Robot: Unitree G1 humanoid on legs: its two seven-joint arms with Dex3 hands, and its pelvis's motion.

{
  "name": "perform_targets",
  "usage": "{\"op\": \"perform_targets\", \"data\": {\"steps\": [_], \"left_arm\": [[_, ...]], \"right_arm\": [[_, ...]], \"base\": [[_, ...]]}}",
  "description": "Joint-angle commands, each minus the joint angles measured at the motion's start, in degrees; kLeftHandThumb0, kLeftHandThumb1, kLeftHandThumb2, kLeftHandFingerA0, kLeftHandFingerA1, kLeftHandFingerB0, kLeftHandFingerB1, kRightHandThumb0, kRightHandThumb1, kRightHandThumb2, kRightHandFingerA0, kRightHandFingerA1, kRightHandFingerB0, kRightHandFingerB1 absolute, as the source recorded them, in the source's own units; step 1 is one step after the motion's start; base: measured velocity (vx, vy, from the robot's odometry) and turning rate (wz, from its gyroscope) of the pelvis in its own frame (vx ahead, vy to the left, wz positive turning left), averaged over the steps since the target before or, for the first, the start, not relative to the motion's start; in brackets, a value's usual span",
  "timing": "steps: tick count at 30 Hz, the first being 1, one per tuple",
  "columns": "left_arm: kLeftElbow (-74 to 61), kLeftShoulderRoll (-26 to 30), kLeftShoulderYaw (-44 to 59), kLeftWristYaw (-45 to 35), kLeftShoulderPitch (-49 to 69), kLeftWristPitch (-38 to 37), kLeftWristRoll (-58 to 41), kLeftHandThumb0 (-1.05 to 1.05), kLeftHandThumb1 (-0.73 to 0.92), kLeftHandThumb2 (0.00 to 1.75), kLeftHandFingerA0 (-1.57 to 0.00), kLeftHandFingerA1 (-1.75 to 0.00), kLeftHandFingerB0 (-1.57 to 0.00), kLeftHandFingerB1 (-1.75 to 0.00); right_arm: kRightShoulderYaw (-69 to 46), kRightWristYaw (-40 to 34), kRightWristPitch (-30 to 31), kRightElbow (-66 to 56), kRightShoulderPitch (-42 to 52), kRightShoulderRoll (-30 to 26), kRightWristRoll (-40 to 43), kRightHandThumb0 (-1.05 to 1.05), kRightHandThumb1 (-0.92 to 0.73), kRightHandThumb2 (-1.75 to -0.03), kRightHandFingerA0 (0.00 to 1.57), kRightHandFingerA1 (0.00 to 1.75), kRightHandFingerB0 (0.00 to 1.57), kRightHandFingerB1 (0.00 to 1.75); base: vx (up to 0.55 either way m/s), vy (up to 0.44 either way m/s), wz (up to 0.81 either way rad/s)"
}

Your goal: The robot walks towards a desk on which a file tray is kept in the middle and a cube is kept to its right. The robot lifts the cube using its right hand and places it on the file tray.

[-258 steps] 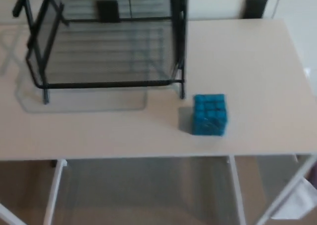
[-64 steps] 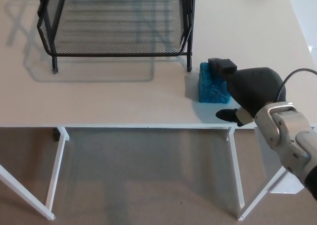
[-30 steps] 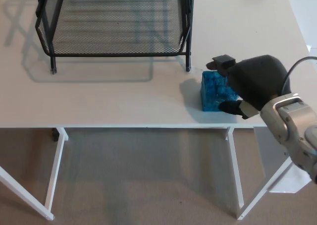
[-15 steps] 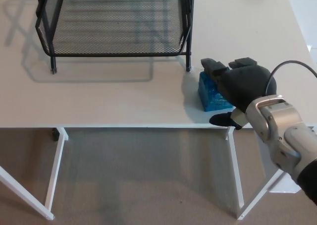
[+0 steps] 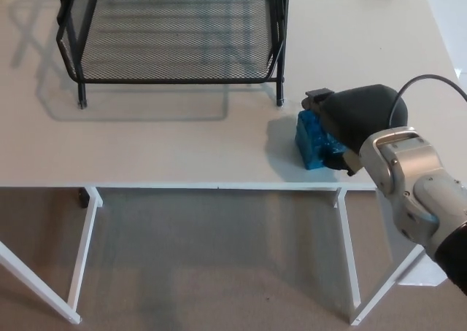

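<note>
Two thick fingers [image 5: 318, 98] and the thumb of the right hand [image 5: 355, 119] close around the blue cube [image 5: 311, 146], near the white desk [image 5: 182, 149] front edge, just right of the black mesh file tray [image 5: 175, 78]. A cable [image 5: 430, 79] arcs behind the wrist.

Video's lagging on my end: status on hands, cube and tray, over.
Left hand not in view. Right hand shut on blue cube, cube on white desk. Black wire-mesh file tray to its left, nothing between.
</note>
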Motion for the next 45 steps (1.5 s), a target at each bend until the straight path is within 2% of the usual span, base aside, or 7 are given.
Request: {"op": "perform_targets", "data": {"steps": [1, 3, 7, 8, 21, 44, 45], "left_arm": [[-0.91, 1.43, -0.43, 0.32, 0.39, -1.42, 1.65, -0.57, 0.70, 0.99, -0.52, -0.62, -0.33, -0.52], [-2.08, 1.57, -0.56, -0.13, 1.05, -1.42, 1.82, -0.55, 0.86, 0.66, -0.58, -0.51, -0.39, -0.40], [-3.75, 1.57, -0.42, -0.37, 1.98, -1.06, 1.83, -0.58, 0.71, 0.98, -0.50, -0.61, -0.33, -0.52], [-3.58, 1.62, -0.46, -0.43, 1.94, -1.04, 1.90, -0.59, 0.70, 0.98, -0.50, -0.60, -0.32, -0.51], [-3.23, 1.07, 0.55, -0.13, 1.78, -0.92, 1.46, -0.56, 0.88, 0.66, -0.57, -0.49, -0.36, -0.37], [0.50, -1.01, -0.80, 0.80, -0.15, -2.76, 2.22, -0.58, 0.71, 0.98, -0.51, -0.61, -0.34, -0.52], [0.81, -1.22, -0.93, 1.05, -0.32, -2.88, 2.30, -0.56, 0.86, 0.65, -0.59, -0.50, -0.41, -0.38]], "right_arm": [[0.91, -1.75, -1.23, 1.63, 2.89, -0.75, -0.60, -0.28, -0.64, -0.61, 0.82, 1.68, 0.71, 1.23], [1.57, -2.98, -2.22, 1.67, 3.17, -1.41, -1.32, -0.35, -0.47, -0.91, 1.13, 1.31, 0.80, 1.07], [-0.14, -5.08, -5.45, 0.42, 4.72, -2.53, 0.91, -0.23, -0.70, -0.68, 0.81, 1.71, 0.66, 1.50], [-0.75, -5.73, -6.21, -0.57, 4.99, -3.30, 1.11, -0.37, -0.53, -0.94, 1.11, 1.32, 0.81, 1.12], [-11.93, -6.58, -9.66, -7.50, -2.10, -14.55, 2.85, -0.39, -0.59, -0.58, 0.90, 1.55, 0.87, 0.53], [-13.13, -3.00, -3.78, 9.84, -38.16, 4.84, 5.05, -0.38, -0.52, -0.95, 1.14, 1.32, 0.79, 1.08], [-13.20, -3.28, -3.43, 10.37, -38.36, 5.45, 5.10, -0.35, -0.67, -0.60, 0.84, 1.74, 0.75, 1.21]], "base": [[0.00, 0.000, 0.00], [0.00, 0.000, 0.00], [0.00, 0.000, 0.00], [0.00, 0.000, 0.00], [0.00, 0.000, 0.00], [0.00, 0.000, 0.00], [0.00, 0.000, 0.00]]}}
